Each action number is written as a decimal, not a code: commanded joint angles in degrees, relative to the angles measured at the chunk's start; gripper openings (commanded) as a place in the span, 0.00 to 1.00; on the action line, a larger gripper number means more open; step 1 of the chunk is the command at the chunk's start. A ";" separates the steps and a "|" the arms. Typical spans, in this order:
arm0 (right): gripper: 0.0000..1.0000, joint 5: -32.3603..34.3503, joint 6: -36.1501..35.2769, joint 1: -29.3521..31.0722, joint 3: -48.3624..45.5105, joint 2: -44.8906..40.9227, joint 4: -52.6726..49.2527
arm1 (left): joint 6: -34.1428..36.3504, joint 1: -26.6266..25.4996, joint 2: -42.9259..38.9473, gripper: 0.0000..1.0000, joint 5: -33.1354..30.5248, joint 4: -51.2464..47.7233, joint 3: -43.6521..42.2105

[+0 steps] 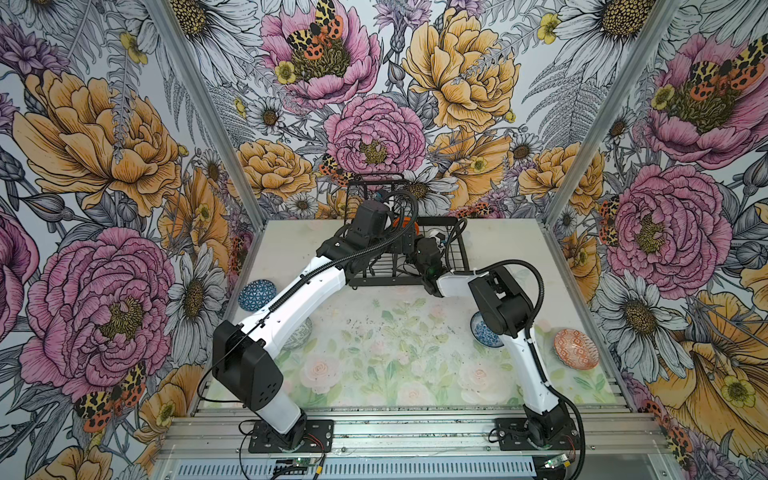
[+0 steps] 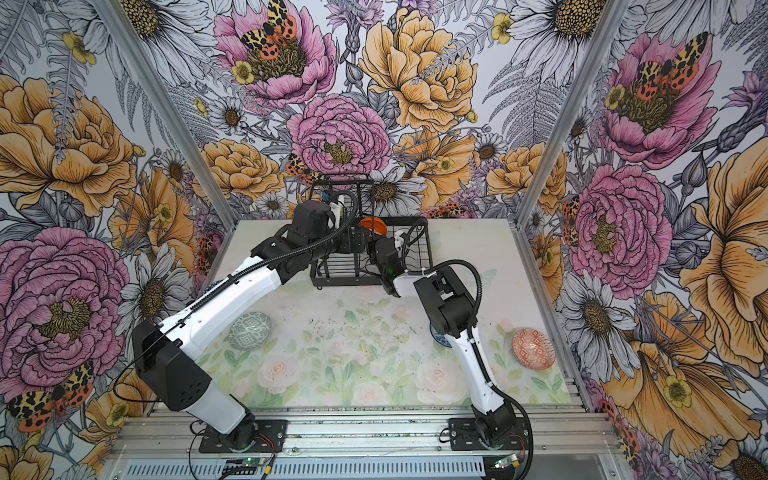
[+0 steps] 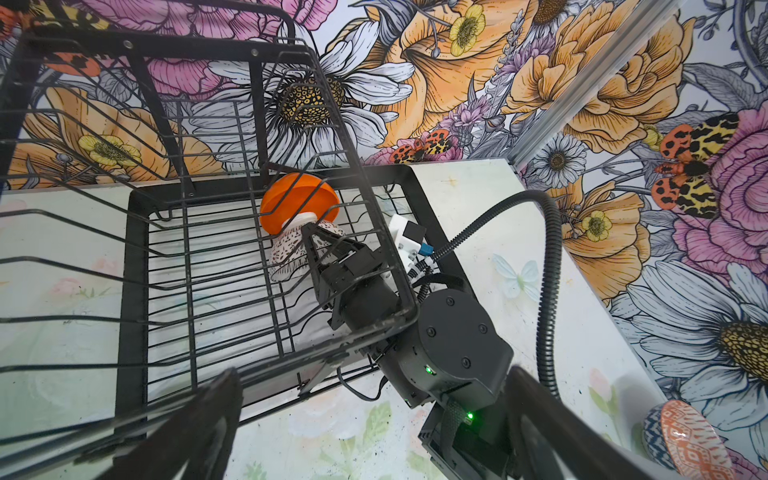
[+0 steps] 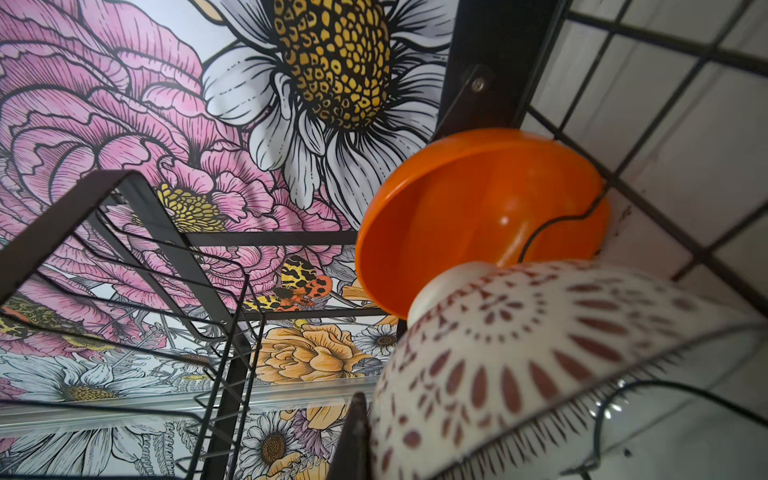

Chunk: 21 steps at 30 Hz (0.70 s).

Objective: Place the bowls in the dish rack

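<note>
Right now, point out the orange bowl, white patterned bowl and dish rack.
orange bowl (image 3: 297,201): left wrist view, visible middle.
white patterned bowl (image 3: 286,254): left wrist view, patterned outside.
dish rack (image 3: 135,266): left wrist view, base frame.

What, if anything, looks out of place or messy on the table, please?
Fine dark specks lie scattered over the floral mat in front of the dish rack, like grit; it looks dirty. Nothing appears spilled or broken.

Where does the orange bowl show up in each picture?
Top views: orange bowl centre, in the rack.
Left wrist: mid-picture, beside the white bowl.
Right wrist: close up, beyond the white bowl.
Shared landmark: the rack's black wires.
</note>
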 commanded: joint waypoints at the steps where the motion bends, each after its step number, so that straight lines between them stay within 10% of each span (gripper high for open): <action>1: 0.00 2.03 0.45 -0.25 -1.10 -1.14 0.83 | -0.18 0.25 -2.25 0.99 -1.45 0.43 -1.37; 21: 0.01 2.51 4.65 -0.24 -2.17 -2.89 -5.81 | -0.36 0.50 -1.49 0.99 -1.18 0.40 -0.40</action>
